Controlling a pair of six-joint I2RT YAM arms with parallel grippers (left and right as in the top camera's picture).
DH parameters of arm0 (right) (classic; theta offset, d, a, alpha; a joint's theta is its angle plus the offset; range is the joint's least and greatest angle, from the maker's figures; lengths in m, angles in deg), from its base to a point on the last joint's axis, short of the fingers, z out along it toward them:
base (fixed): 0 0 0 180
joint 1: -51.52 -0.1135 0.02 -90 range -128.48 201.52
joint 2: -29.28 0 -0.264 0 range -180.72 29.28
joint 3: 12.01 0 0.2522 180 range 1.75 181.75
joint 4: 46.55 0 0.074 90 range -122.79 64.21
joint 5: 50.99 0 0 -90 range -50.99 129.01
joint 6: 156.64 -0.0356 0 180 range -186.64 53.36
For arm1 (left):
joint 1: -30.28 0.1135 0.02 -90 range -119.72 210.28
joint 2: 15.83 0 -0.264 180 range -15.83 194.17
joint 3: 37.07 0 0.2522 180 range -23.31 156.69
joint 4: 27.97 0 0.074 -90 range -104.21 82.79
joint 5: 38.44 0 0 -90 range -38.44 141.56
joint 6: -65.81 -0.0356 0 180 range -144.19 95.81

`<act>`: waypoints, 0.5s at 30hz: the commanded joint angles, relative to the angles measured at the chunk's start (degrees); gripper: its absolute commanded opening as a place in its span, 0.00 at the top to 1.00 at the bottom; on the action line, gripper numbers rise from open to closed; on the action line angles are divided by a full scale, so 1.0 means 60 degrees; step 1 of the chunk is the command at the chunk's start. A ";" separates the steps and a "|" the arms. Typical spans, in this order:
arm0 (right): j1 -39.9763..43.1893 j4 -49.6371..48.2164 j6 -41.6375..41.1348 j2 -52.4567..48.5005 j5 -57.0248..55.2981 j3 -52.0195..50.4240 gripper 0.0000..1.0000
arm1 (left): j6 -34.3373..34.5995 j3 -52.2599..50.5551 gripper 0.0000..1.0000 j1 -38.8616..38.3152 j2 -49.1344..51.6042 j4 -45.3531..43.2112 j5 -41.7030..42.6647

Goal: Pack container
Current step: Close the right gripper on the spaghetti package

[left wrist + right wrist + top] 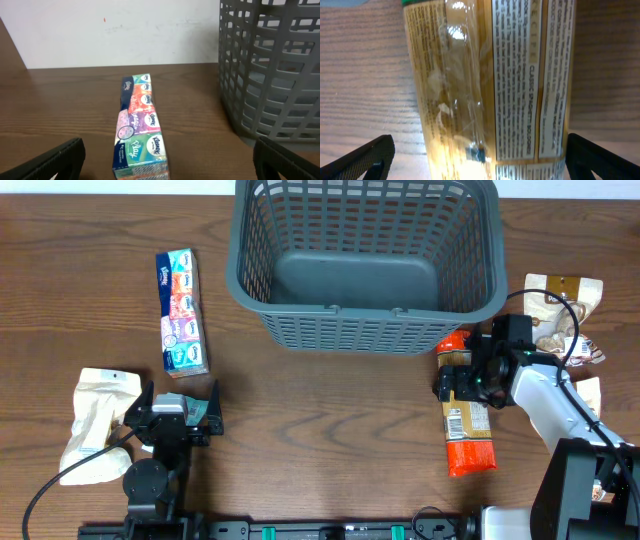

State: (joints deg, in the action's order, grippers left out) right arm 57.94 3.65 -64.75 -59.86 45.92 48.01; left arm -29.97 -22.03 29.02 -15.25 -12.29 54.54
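The dark grey slotted basket [366, 255] stands at the back middle of the table; its bottom shows nothing inside, and its wall fills the right of the left wrist view [272, 70]. My right gripper [462, 377] is open and hangs just above an orange and gold snack packet [468, 423] lying right of the basket's front corner; the packet's back label fills the right wrist view [495, 85] between the fingers. My left gripper [178, 418] is open and empty at the front left, facing a colourful tissue pack [182, 312] that lies ahead of it [140, 125].
A cream pouch [95, 420] lies at the front left beside my left arm. More snack packets [565, 310] lie at the right edge behind my right arm. A pale wall shows behind the table.
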 commanded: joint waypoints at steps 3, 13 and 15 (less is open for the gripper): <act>0.0113 -0.0364 -0.0135 -0.0222 0.0095 -0.0361 0.01 | 0.0087 -0.0175 0.02 -0.0029 -0.0058 0.0321 -0.0113; 0.0113 -0.0310 -0.0528 -0.0481 -0.0849 -0.0448 0.01 | 0.0091 -0.0175 0.01 -0.0029 -0.0058 0.0321 -0.0113; 0.0117 -0.0313 -0.0601 -0.0506 -0.1016 -0.0455 0.01 | 0.0091 -0.0175 0.01 -0.0029 -0.0058 0.0321 -0.0113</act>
State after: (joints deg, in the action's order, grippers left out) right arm 57.94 1.69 -66.52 -61.59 42.12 45.89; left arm -29.97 -22.03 29.02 -15.25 -12.27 54.54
